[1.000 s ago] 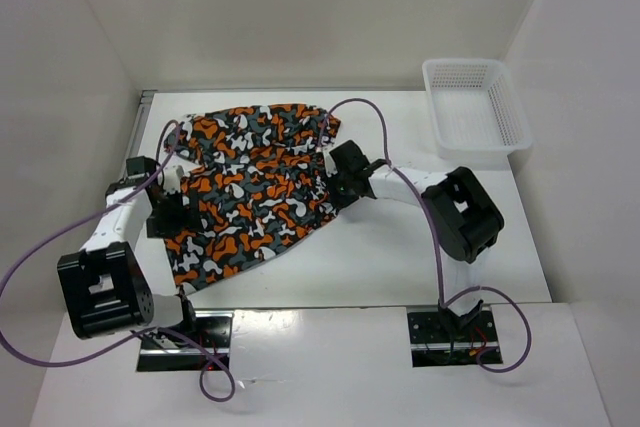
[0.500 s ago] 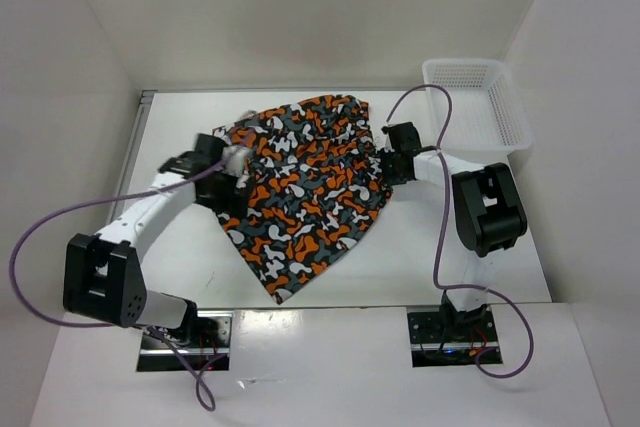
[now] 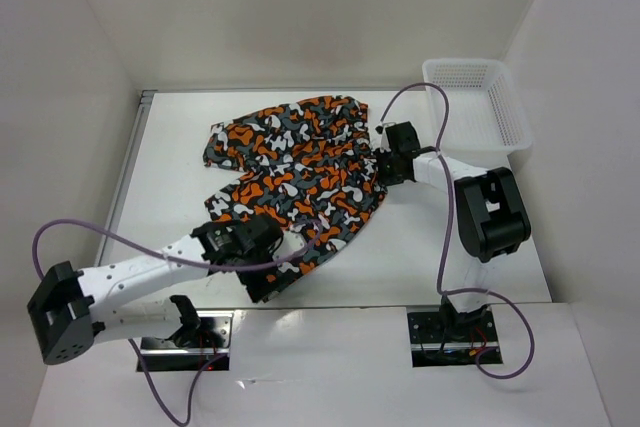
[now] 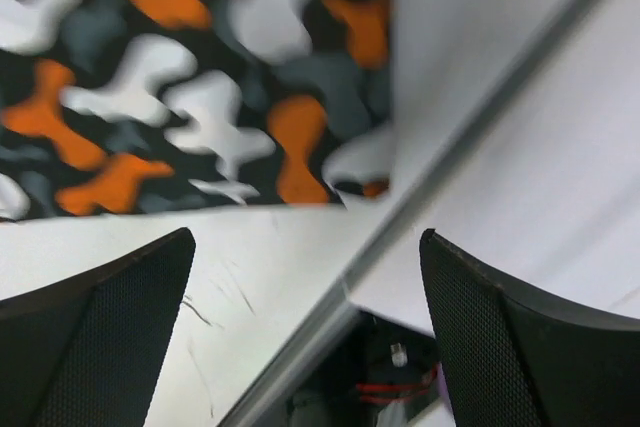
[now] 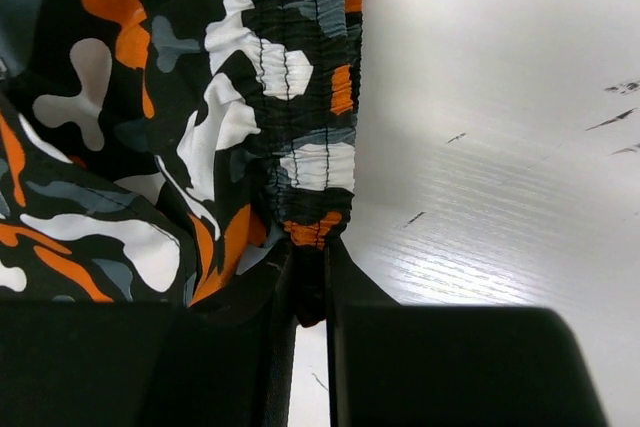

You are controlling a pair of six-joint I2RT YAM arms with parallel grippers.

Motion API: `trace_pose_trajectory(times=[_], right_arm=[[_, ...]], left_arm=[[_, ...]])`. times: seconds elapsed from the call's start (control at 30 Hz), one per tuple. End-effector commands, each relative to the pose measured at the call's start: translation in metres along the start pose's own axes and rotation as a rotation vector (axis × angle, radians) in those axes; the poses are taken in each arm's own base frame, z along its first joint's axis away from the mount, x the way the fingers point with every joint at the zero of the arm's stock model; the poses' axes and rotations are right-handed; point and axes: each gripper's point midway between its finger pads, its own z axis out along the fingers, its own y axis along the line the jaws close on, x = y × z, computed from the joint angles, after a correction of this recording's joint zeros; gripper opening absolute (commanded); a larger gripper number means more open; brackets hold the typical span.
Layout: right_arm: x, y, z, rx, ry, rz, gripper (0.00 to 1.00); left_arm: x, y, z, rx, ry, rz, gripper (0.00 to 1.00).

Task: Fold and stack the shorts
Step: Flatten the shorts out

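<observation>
We see the shorts (image 3: pixel 295 172) lying spread flat on the table (image 3: pixel 450 247), in its far middle. Their long axis runs on a diagonal: the gathered waistband (image 5: pixel 305 117) forms the far-right end, and the other end tapers to a corner pointing near-left, close to the table's near edge. The right arm rises from its base to a bent elbow, and its forearm reaches left and away to the shorts' right edge. There the right gripper (image 5: pixel 310 257) has its jaws pinched together on the near end of the waistband. The left arm stretches low from the near-left corner towards the middle, its wrist over the shorts' near corner. The left gripper (image 4: pixel 307 247) has its jaws spread wide with nothing between them. It hangs over bare table just beside the fabric's edge. A white mesh basket (image 3: pixel 437 122) sits at the far right, apart from the shorts.
</observation>
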Motion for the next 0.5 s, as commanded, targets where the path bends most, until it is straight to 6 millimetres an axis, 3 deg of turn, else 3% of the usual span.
trace_pose_trajectory(times=[0.0,0.17,0.3,0.47], right_arm=[[-0.020,0.004,-0.019,-0.010,-0.086,-0.036,0.00],[-0.015,0.003,-0.026,-0.011,-0.097,-0.036,0.00],[-0.013,0.002,-0.032,-0.002,-0.105,-0.036,0.00],[-0.009,-0.002,-0.031,0.004,-0.097,-0.029,0.00]], left_arm=[[0.029,-0.005,0.003,-0.019,0.047,0.055,1.00],[0.007,-0.027,0.014,0.103,0.099,0.057,1.00],[0.004,-0.018,0.043,0.044,0.069,0.071,1.00],[0.022,-0.019,0.053,0.046,0.122,0.078,1.00]])
